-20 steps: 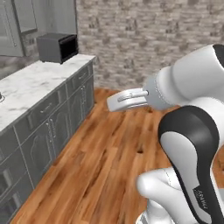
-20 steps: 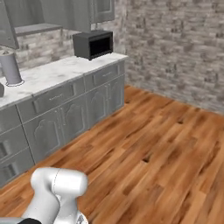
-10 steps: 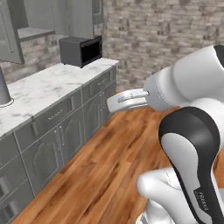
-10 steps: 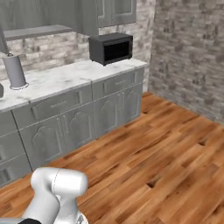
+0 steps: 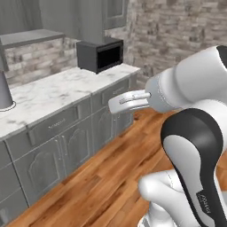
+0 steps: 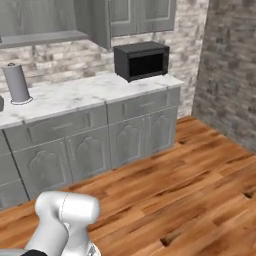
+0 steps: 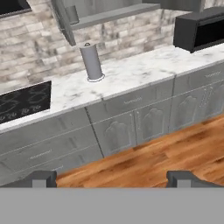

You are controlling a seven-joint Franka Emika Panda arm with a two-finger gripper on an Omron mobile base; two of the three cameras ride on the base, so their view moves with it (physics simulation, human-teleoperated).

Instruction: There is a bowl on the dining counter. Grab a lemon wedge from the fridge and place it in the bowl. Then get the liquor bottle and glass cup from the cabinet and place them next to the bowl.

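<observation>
The gripper stood spread wide and empty, its two dark fingertips poking up at the lower left and lower right of the hand view with bare wooden floor between them. In the left base view the hand jutted toward the left from the middle of the frame, held up off the floor and apart from the cabinets.

Beyond it ran a marble counter over grey cabinet doors and drawers. A paper towel roll stood upright in the upper middle of the hand view, a black cooktop lay at the left edge, and a black microwave sat at the upper right, near the stone wall.

To my eye the robot was between stations, turning toward the open wall cabinet. The sound way to do that would be to keep the arm tucked and the fingers apart, steer the base with room to spare off the cabinet fronts, and reach only once the open cabinet faced it squarely.

None of the task's things could be placed from where I stood: fridge, lemon wedge, bowl, dining counter, bottle and cup lay somewhere outside these frames. The wall cabinets were cut off at the top, so their contents could not be told. The cooktop was clipped by the frame edge.
</observation>
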